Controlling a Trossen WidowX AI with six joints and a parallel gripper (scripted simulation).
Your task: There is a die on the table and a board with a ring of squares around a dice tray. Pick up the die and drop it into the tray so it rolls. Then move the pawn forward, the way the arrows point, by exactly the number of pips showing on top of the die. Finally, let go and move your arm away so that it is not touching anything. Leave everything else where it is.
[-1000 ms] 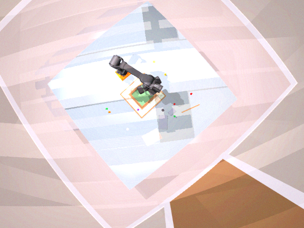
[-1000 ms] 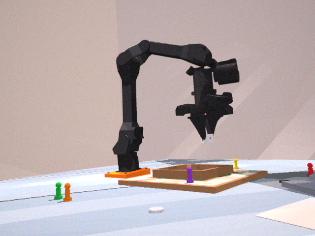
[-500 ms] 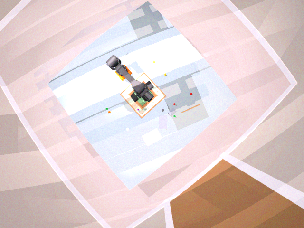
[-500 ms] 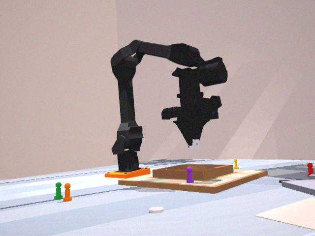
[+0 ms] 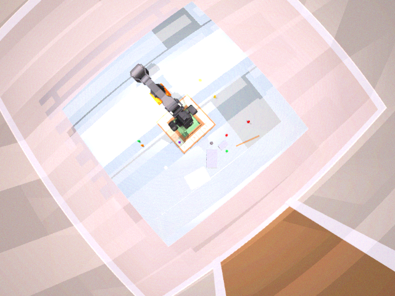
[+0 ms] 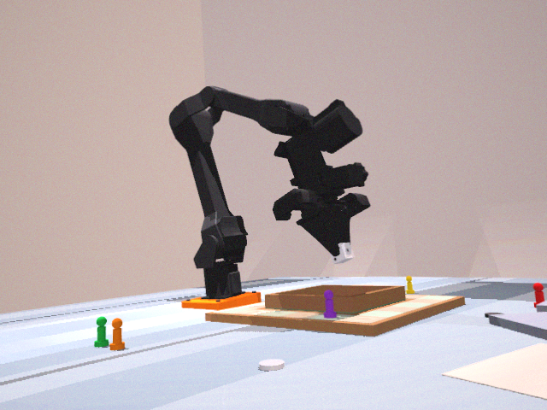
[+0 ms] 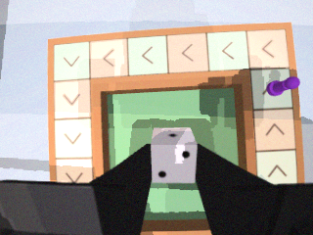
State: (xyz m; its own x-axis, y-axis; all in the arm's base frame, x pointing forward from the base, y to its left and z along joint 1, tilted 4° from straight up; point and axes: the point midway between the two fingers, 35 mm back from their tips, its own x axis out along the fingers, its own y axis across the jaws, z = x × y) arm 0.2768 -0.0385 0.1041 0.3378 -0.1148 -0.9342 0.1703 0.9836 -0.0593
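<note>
Landmark: dice tray [image 7: 122,115], green-floored, brown-walled, at the middle of the board [image 7: 70,100].
Squares left of the tray: a column with arrows pointing down the wrist view.
Die [image 7: 174,156]: white cube with black pips, hanging above the tray floor and well clear of it (seen high over the tray walls in the exterior view [image 6: 344,253]).
Hand [image 7: 172,164]: closed to a narrow gap and pinching the die on two opposite flat faces, near the fingertips.
Handling, die: judged rigid, light and smooth-faced; likely slippery if pinched on edges or corners, so flat face-to-face contact through the centre looks the safest hold. Not fragile (a drop is the point).
Release: judged ready above the tray; a plain opening should let it tumble within the walls.
Pawn [image 7: 283,86]: purple, right of the tray on a pale green square near the board's corner, apart from the hand.
Handling, pawn: judged light, top-heavy, easily tipped; better taken around its narrow neck or body.
Surface [image 6: 220,379]: other pawns stand off the board, outside the task.
</note>
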